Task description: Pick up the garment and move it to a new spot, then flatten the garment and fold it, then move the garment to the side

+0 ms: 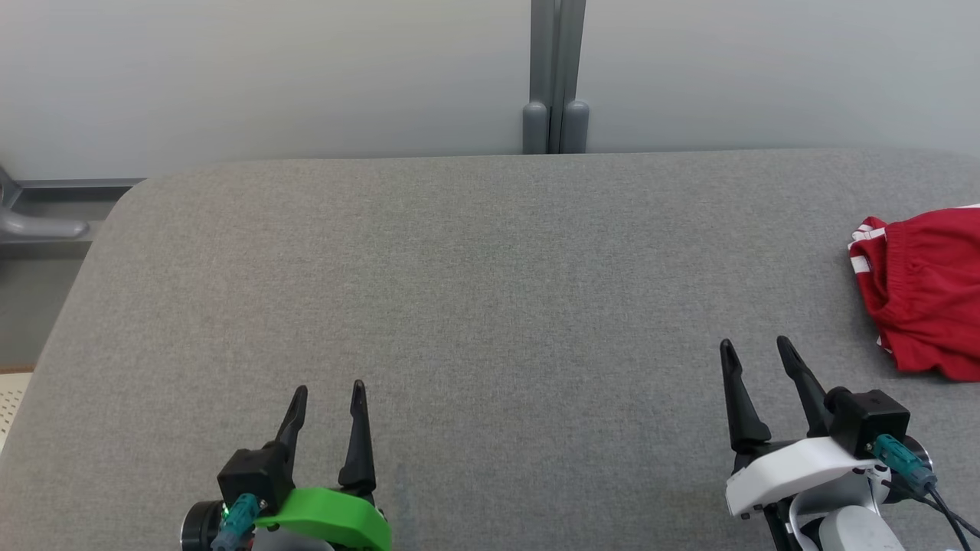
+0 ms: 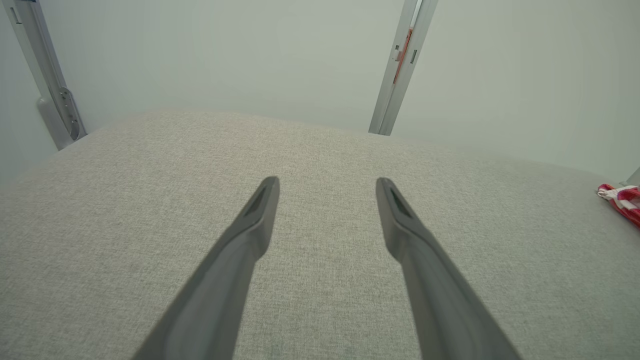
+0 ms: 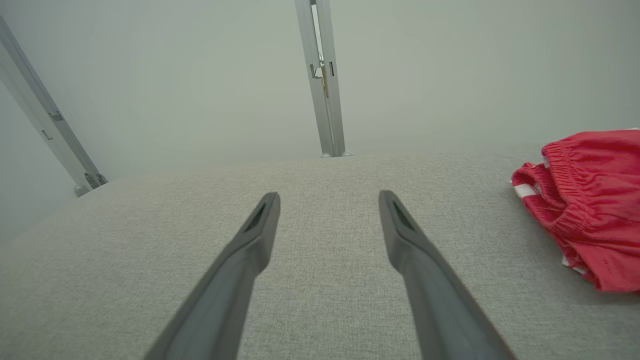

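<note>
**Task item.** Red garment (image 1: 926,295) w/ white trim lies at the right edge of the head view, mid-height, on the grey padded table (image 1: 490,268). It is bunched into a compact heap with the elastic waistband facing frame-left. Part of it is cut off by the frame edge, so full shape and fold quality can't be confirmed.

**Grippers.** L gripper (image 1: 329,386) is at lower left, fingers spread wide, nothing between them. R gripper (image 1: 755,342) is at lower right, also wide and holding nothing, near the garment but apart from it. Both point toward the top of frame.

**Stage (judgement).** Scene fits two readings: garment lying at the side waiting to be lifted, or garment folded and set aside. Pics don't settle which.

**Doing it well, either way.** R arm is the nearer one, so any contact falls to it. Keep fingertips off the fabric unless a grip is meant, as a stray brush would drag the heap.

**Surroundings.** Metal post (image 1: 556,76) at top centre against a pale wall; grey bracket (image 1: 42,226) at far left. Both are off the table and well apart from the arms. Between R gripper and garment there is only grey surface, as far as seen.
</note>
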Motion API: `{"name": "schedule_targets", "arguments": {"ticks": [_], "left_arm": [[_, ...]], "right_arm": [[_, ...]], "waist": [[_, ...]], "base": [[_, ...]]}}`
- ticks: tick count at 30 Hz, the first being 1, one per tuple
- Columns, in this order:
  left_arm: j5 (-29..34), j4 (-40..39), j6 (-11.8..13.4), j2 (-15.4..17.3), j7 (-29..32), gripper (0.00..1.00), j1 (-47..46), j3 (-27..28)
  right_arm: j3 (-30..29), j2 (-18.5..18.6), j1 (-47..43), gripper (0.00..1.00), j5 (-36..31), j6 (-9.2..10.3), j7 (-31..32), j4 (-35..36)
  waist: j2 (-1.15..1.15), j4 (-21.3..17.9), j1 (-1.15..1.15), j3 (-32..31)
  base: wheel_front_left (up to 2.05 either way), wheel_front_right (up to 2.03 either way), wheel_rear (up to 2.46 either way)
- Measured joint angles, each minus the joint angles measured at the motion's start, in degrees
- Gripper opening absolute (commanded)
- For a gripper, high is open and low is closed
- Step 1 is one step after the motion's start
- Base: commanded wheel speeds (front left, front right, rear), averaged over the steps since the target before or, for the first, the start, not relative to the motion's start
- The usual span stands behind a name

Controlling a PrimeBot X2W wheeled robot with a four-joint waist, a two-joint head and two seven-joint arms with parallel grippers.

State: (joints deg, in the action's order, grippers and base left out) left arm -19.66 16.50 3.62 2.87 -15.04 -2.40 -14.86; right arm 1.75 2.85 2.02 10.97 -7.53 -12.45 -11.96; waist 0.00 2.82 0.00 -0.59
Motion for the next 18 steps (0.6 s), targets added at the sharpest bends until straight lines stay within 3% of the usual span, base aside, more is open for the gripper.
{"name": "schedule_targets", "arguments": {"ticks": [1, 6, 18], "left_arm": [[-0.3, -0.11, -0.01, 0.0, 0.0, 0.0, -0.02, -0.03], [-0.66, 2.09, -0.02, 0.0, 0.38, 0.0, 0.92, -0.12], [-12.11, 1.79, -1.57, 0.11, 3.38, 0.0, 1.12, 2.4]], "right_arm": [[0.03, 0.0, -0.01, 0.0, 0.0, -0.01, 0.0, 0.07], [0.09, -0.32, -1.3, 0.0, 0.14, -0.01, 0.03, -2.16], [-1.05, -0.34, -1.44, 0.0, 12.51, -0.01, 2.97, -2.46]], "waist": [[0.0, 0.0, 0.0, 0.02], [0.0, -0.01, 0.0, 0.03], [0.0, -0.28, 0.0, 0.1]], "base": [[0.0, 0.0, 0.0], [0.0, 0.0, 0.0], [0.0, 0.0, 0.0]]}}
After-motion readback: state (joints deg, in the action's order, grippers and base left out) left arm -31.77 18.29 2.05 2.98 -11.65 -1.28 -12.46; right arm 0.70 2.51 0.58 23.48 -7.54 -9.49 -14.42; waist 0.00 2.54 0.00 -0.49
